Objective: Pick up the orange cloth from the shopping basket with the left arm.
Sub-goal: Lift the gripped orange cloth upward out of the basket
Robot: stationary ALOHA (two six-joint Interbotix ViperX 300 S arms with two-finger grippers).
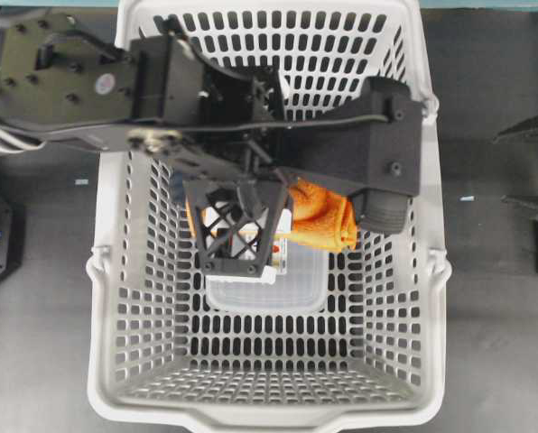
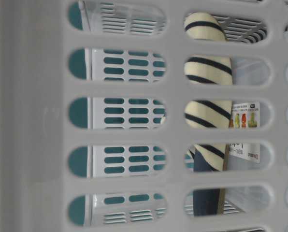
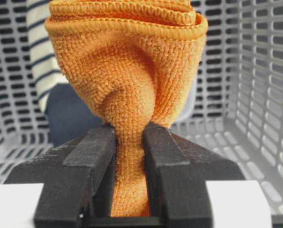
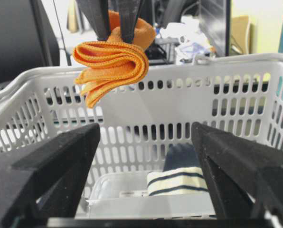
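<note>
Right wrist view | left gripper (image 4: 115, 26) clamped on orange cloth (image 4: 112, 64) | cloth hangs below jaws, above basket (image 4: 236, 64) rim | right gripper (image 4: 146, 180) spread, empty

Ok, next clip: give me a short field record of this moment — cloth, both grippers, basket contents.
cloth: orange cloth bunched, hanging above the basket rim, touching nothing else
left gripper: left gripper shut on the cloth, fingers pinching a fold
right gripper: right gripper open, holding nothing, outside the basket's near wall
basket contents: striped slipper and clear box
slipper position: lying on top of the clear box
task state: cloth lifted out, at rim height
</note>
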